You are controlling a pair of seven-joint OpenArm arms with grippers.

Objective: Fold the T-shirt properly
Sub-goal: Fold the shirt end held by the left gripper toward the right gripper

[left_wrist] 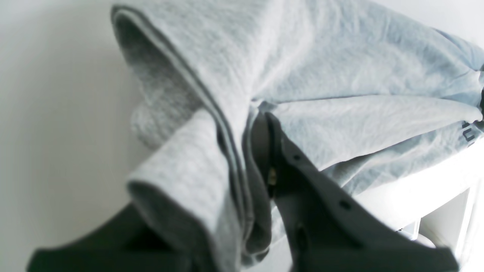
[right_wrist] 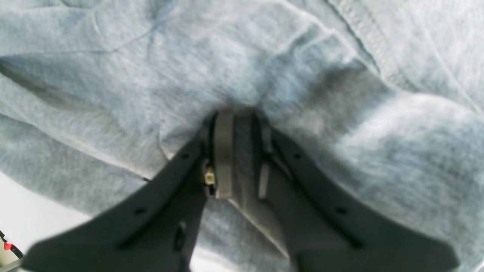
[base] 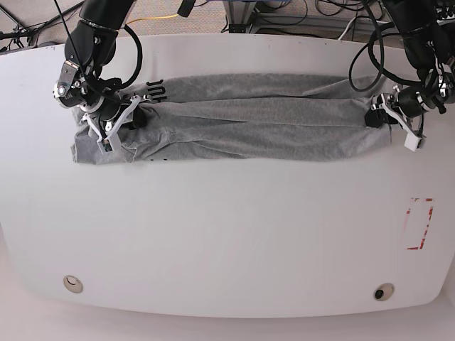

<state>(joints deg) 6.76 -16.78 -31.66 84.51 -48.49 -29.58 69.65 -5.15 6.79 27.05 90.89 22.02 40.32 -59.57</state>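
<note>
On the base view's left, the right gripper (base: 121,122) is pinching the T-shirt (base: 242,117), which is lying stretched across the table (base: 227,234); at right, the left gripper (base: 375,117) is clamping its other end. Uneven pulling could be dragging fabric loose, ruining the fold.

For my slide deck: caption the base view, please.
Two tools, left and right, pinch opposite ends of a grey T-shirt stretched across the white table.

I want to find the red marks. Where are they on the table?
In the base view, the red marks sit near the table's right edge, below the left gripper pinching the T-shirt.
</note>
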